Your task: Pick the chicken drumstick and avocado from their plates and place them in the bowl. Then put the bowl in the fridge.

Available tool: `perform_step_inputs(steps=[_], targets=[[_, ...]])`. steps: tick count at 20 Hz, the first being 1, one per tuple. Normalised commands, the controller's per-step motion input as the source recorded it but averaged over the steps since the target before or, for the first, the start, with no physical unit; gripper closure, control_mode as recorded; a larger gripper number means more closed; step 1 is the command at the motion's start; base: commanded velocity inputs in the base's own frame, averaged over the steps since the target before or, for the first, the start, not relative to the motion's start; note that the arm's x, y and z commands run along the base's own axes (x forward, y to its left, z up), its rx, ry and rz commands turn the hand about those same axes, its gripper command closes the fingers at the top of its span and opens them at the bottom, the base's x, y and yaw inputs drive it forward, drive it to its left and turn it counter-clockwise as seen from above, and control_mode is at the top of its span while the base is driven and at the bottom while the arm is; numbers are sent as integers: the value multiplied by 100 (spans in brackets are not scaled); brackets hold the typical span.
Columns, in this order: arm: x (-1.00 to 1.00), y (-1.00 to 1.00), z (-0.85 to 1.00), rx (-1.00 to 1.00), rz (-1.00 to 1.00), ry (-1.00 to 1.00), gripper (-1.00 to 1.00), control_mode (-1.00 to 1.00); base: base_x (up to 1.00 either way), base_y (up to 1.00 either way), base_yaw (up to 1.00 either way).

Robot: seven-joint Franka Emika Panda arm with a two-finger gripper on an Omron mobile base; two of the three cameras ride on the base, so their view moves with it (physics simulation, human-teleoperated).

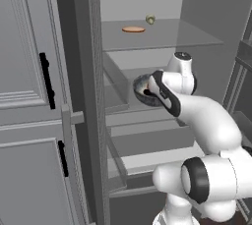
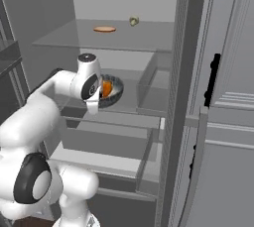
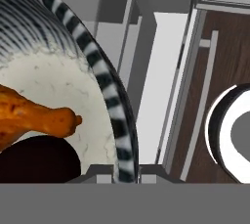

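Pinching bowl (image 3: 110,96) rim between gripper (image 3: 128,171) fingertips.

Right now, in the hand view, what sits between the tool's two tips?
The bowl's striped rim sits between the tool tips, clamped; drumstick and avocado lie inside.

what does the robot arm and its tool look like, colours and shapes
The arm is glossy white, built of rounded tubular links with dark grey-black bands at the joints and a round dark-faced cap on the lowest joint. No cables or lettering are visible. The tool shows as two small, flat grey finger tips.
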Motion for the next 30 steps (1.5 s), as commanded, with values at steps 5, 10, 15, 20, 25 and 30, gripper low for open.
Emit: perform_step_inputs(steps=[5, 10, 15, 20, 25, 30], targets=[[15, 0, -35, 0, 4, 1, 100, -100, 0, 0, 0], [11, 0, -42, 0, 4, 0, 100, -100, 0, 0, 0], [34, 0, -11, 0, 3, 0, 100, -100, 0, 0, 0], [45, 0, 0, 0, 1, 0, 100, -100, 0, 0, 0], [56, 0, -9, 0, 0, 0, 100, -100, 0, 0, 0], [49, 0, -26, -1, 0, 0, 100, -100, 0, 0, 0]])
